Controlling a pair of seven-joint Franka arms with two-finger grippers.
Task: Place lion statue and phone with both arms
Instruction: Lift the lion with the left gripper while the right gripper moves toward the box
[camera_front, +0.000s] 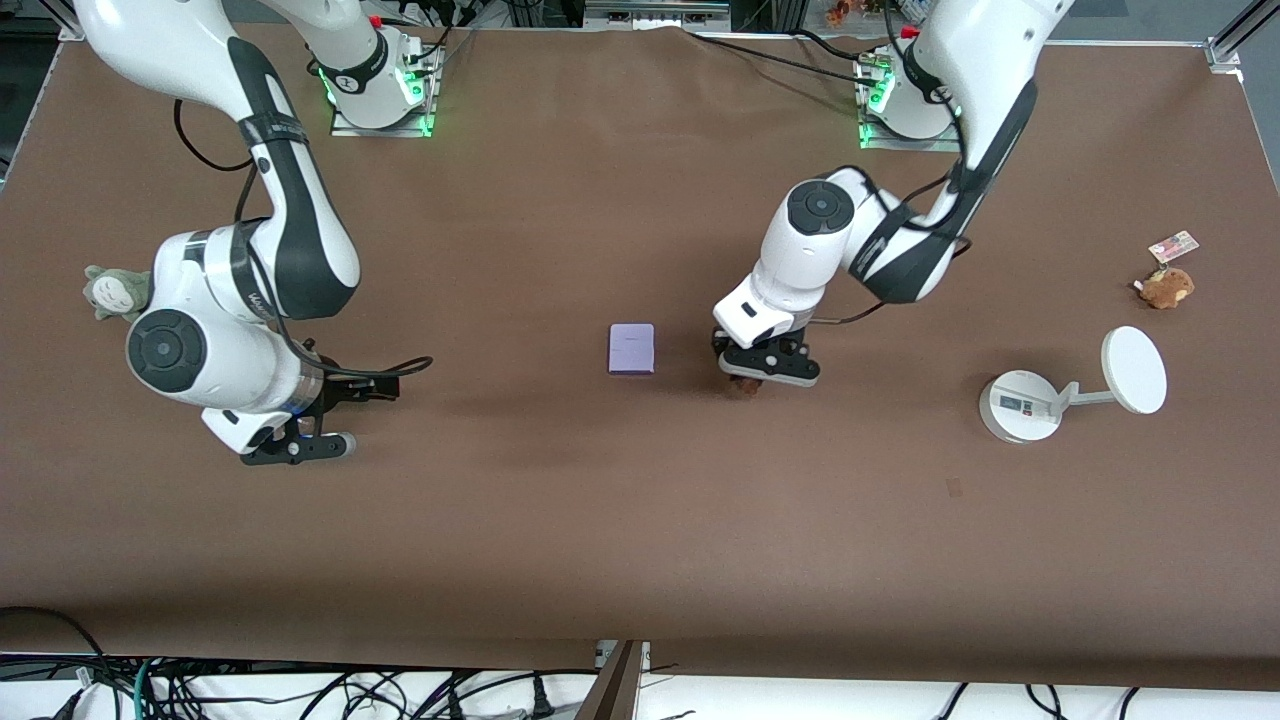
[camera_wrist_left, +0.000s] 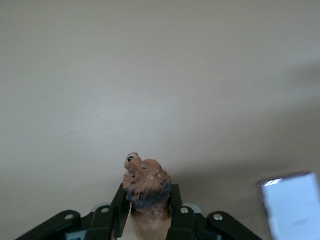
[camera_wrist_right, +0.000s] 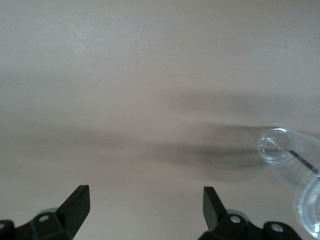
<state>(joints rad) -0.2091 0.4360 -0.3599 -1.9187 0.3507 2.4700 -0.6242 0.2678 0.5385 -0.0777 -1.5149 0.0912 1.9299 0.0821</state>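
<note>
Two arms share the job: left gripper (camera_front: 757, 375), mid-frame, pinches the lion statue (camera_wrist_left: 146, 192) well above the table, right of the phone (camera_front: 632, 348), probably to set it down. Right gripper (camera_front: 300, 437), lower left, moves with fingers spread.

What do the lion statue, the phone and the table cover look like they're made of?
Lion statue, gripped in the left end effector: likely hard moulded plastic or resin, matte paint, sculpted mane ridges.
Phone: smooth, flat, pale lavender, faint sheen; plastic or glass, can't tell which.
Table cover: matte brown, uniform, no glare; probably fabric or vinyl sheet.
</note>
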